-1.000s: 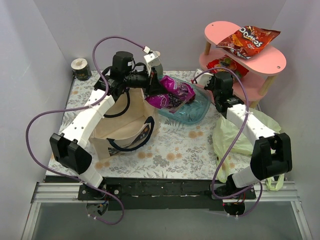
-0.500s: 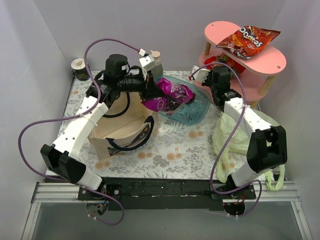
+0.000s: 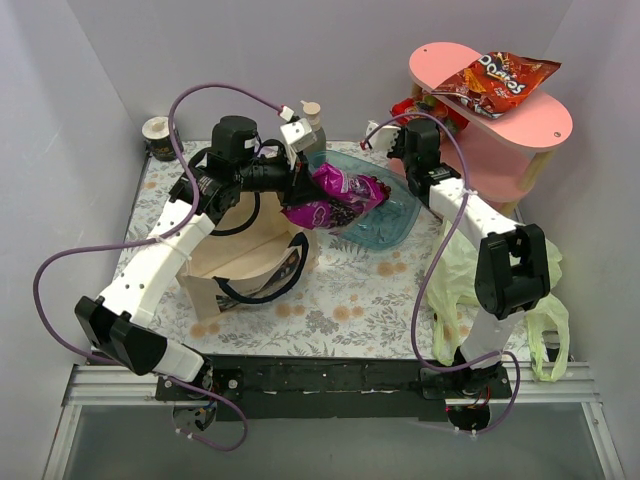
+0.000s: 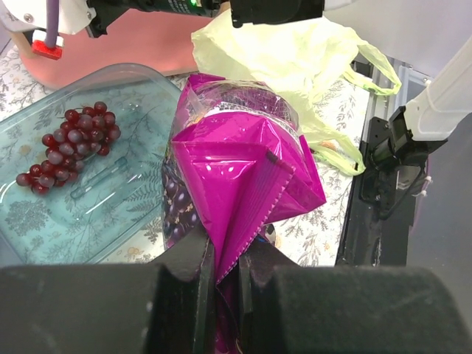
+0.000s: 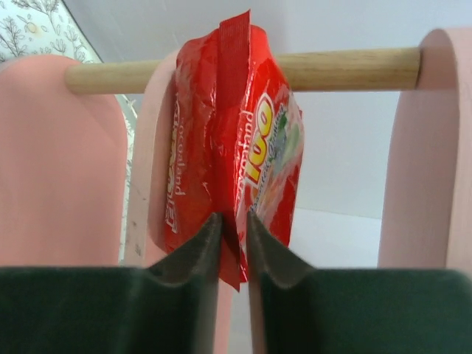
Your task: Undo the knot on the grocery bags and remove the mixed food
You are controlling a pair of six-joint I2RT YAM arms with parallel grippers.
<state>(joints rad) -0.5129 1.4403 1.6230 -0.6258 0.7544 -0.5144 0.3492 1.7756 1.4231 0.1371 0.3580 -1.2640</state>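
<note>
My left gripper (image 4: 227,247) is shut on the bottom edge of a purple snack packet (image 4: 236,162), holding it over the near rim of the clear blue tray (image 4: 133,81). A bunch of dark red grapes (image 4: 70,144) lies in that tray. My right gripper (image 5: 234,228) is shut on the seam of a red snack packet (image 5: 236,125), held upright at the pink shelf (image 3: 520,120). A Doritos bag (image 3: 495,80) lies on the shelf top. The pale-green bag (image 3: 470,270) is slumped at the right under the right arm. Its knot is out of view. The beige tote (image 3: 240,250) stands open at the left.
A pump bottle (image 3: 312,115) stands behind the tray. A small dark tin (image 3: 160,138) sits in the back left corner. The shelf's wooden dowel (image 5: 354,68) crosses just behind the red packet. Grey walls close in the table on three sides.
My right gripper has closed on the red packet at the lower shelf and moved it back and to the left. The left arm has swung slightly left, keeping the purple packet.
</note>
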